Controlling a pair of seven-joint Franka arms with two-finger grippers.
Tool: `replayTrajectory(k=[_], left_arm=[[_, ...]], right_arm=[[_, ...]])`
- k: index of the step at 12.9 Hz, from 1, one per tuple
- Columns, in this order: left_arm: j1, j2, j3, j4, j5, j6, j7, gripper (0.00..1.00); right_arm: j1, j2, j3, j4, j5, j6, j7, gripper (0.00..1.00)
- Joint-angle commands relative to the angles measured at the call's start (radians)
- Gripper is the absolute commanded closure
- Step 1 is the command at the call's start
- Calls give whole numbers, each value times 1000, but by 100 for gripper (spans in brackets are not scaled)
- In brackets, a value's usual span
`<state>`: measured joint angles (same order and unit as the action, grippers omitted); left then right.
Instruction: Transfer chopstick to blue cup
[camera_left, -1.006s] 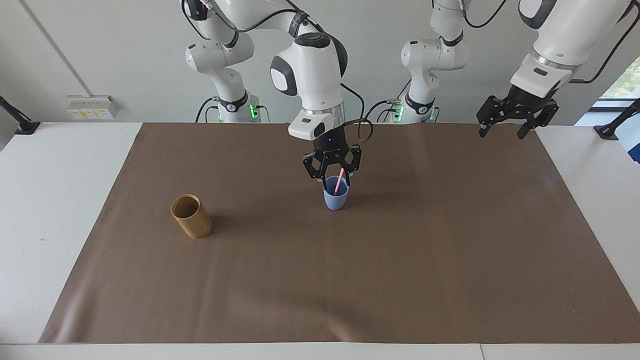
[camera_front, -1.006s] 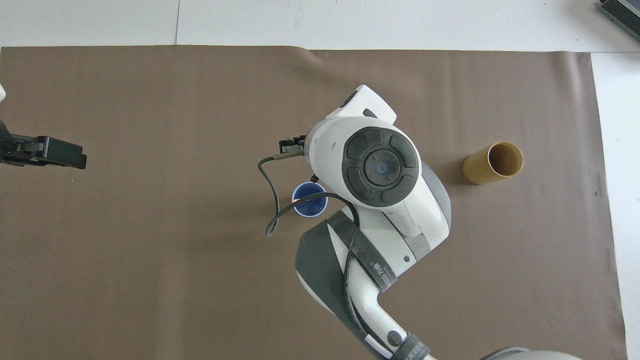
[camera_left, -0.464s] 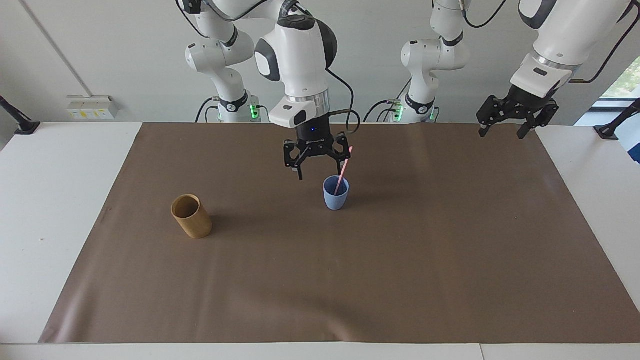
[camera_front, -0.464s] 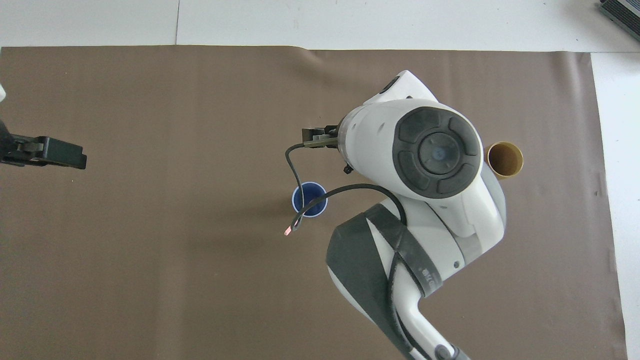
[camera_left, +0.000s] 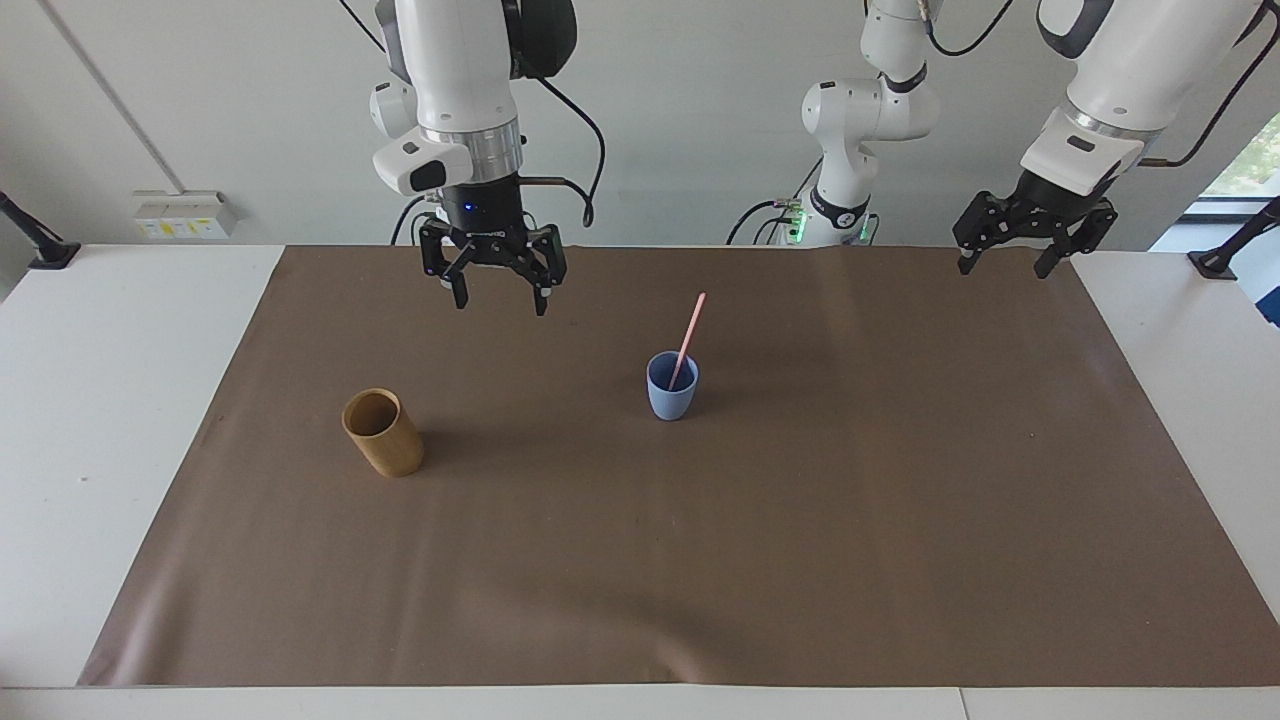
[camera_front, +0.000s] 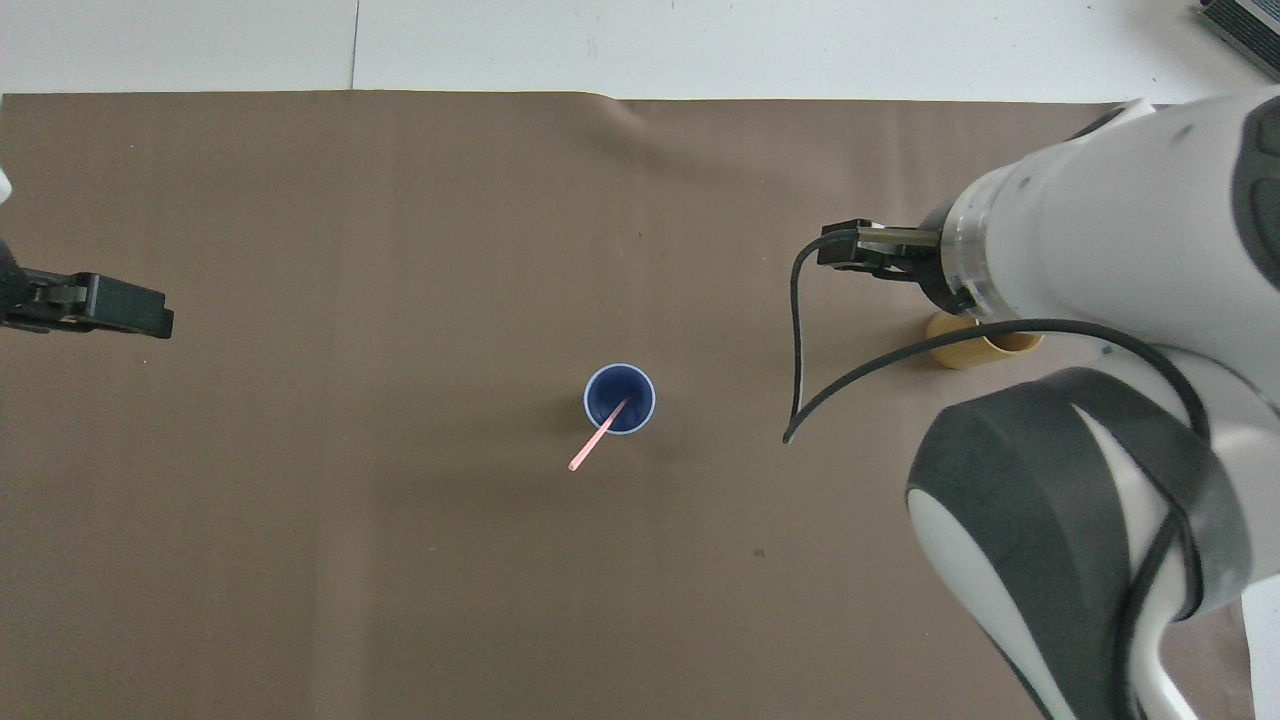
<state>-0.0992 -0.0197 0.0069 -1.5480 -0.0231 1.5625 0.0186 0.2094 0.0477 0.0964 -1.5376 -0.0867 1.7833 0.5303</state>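
Note:
The light blue cup (camera_left: 672, 397) (camera_front: 620, 401) stands upright in the middle of the brown mat. One pale pink chopstick (camera_left: 688, 335) (camera_front: 594, 446) stands in it, leaning on the rim with its upper half sticking out. My right gripper (camera_left: 499, 301) hangs open and empty, high over the mat toward the right arm's end, well clear of the cup. The overhead view shows its fingers partly sticking out from under the wrist. My left gripper (camera_left: 1005, 269) (camera_front: 120, 308) waits open and empty above the mat's corner at the left arm's end.
A tan bamboo-coloured cup (camera_left: 383, 432) (camera_front: 958, 353) stands on the mat toward the right arm's end, mostly covered by the right arm in the overhead view. The brown mat (camera_left: 800, 550) covers most of the white table (camera_left: 100, 400).
The right gripper opened and let go of the chopstick. It then rose and swung away toward the right arm's end. The chopstick stays leaning in the blue cup. The left arm has not moved.

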Motion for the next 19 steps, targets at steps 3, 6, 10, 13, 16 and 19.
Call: replayTrajectory(k=[3,6,10,13,16,19], left_arm=[[18,9,-12,25,2,-25,14,0],[18,9,-12,25,3,-25,14,0],[16,9,-12,25,2,-24,11,0],[24,-18,-8,28,3,-64,14,0],[24,-37,-10,26,12,-79,20,0],[24,-42,-10,22,12,-81,21,0]], right_arm=[[-114,-37,9,25,50,-128,-16,0],[-168,-81,0,28,71,-223,-70,0],[-240,-94,-33,22,77,-266,-217,0],[-239,-104,-99,11,88,-292,-289,0],[-219,-117,-103,-9,62,-262,-297,0],[-216,-100,-101,55,53,-344,-317,0]])
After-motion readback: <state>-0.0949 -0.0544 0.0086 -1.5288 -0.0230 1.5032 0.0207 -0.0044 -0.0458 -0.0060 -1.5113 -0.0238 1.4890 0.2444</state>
